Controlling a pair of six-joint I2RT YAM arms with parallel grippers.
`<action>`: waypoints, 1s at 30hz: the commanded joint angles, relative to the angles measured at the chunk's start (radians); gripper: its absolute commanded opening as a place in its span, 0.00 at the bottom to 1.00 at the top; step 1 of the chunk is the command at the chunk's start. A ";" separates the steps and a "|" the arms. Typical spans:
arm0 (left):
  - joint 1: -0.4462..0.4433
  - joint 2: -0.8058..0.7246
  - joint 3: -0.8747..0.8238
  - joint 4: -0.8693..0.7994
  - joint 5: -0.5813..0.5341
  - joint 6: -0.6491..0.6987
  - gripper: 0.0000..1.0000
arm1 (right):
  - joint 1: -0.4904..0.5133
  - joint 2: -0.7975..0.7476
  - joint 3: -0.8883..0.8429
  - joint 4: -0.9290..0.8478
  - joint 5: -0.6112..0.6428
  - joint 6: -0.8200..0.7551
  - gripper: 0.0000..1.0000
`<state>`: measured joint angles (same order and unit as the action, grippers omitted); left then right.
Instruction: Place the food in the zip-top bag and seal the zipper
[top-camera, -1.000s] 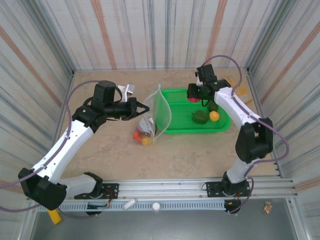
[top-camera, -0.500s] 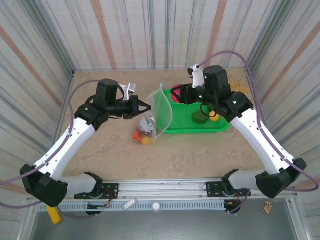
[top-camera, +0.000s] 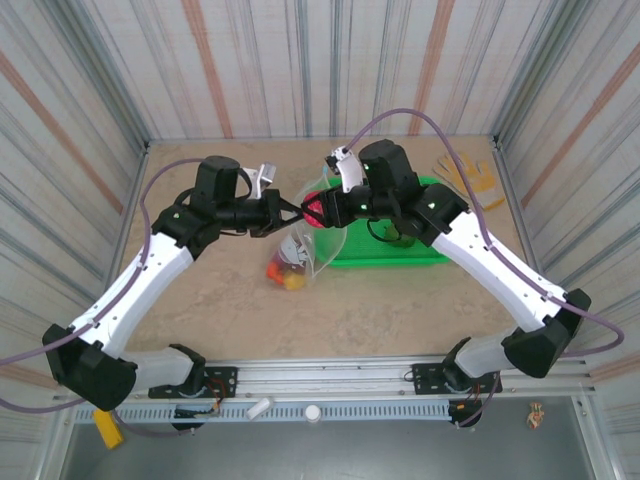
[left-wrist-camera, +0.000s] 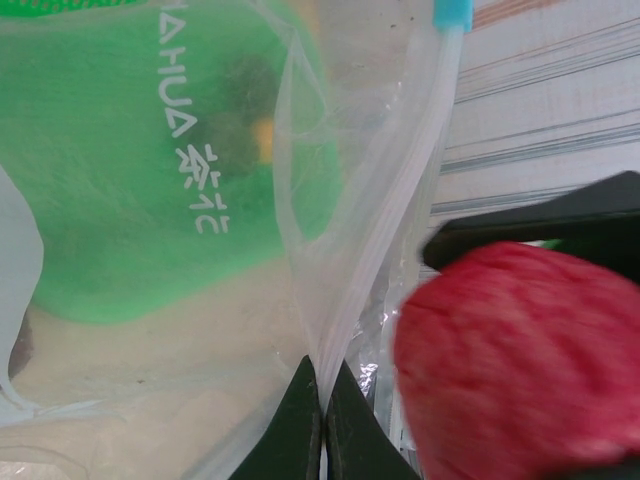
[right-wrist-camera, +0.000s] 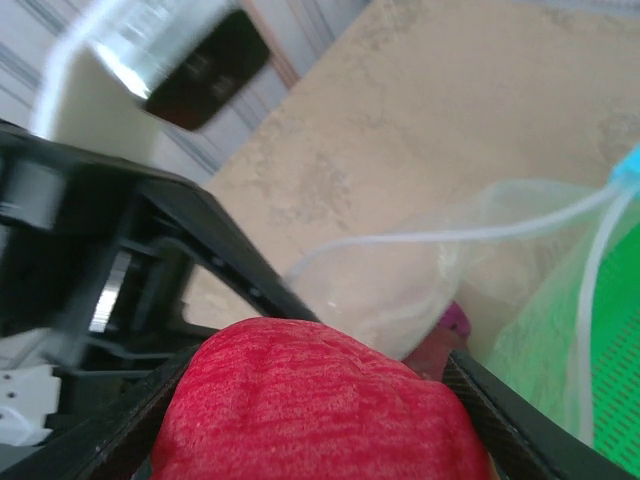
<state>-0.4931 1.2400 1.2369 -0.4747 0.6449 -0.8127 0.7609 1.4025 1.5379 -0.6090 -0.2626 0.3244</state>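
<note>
Left wrist: left tool (left-wrist-camera: 323, 400) pinches shut on the bag (left-wrist-camera: 300, 200) lip; right tool (right-wrist-camera: 316, 408) grips red fruit (left-wrist-camera: 520, 350), seemingly beside the mouth; releasing could drop it outside.

Bright, even light, soft shadows; the red food (left-wrist-camera: 520, 360) blurs close up.

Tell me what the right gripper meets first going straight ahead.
Likely the raised rim of the zip-top bag, ahead of the red fruit in the right gripper; the left gripper pinching it sits close behind.
</note>
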 joint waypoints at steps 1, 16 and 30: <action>-0.003 -0.015 0.039 -0.007 0.004 0.005 0.00 | 0.011 0.002 -0.020 -0.042 0.069 -0.036 0.56; -0.005 -0.022 0.058 0.012 0.018 0.012 0.00 | 0.072 0.163 0.099 -0.208 0.301 0.004 0.62; -0.003 -0.029 0.044 0.004 0.008 0.027 0.00 | 0.084 0.162 0.116 -0.205 0.295 -0.010 0.78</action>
<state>-0.4923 1.2304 1.2663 -0.4778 0.6418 -0.8089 0.8272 1.5745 1.6325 -0.8139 0.0307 0.3286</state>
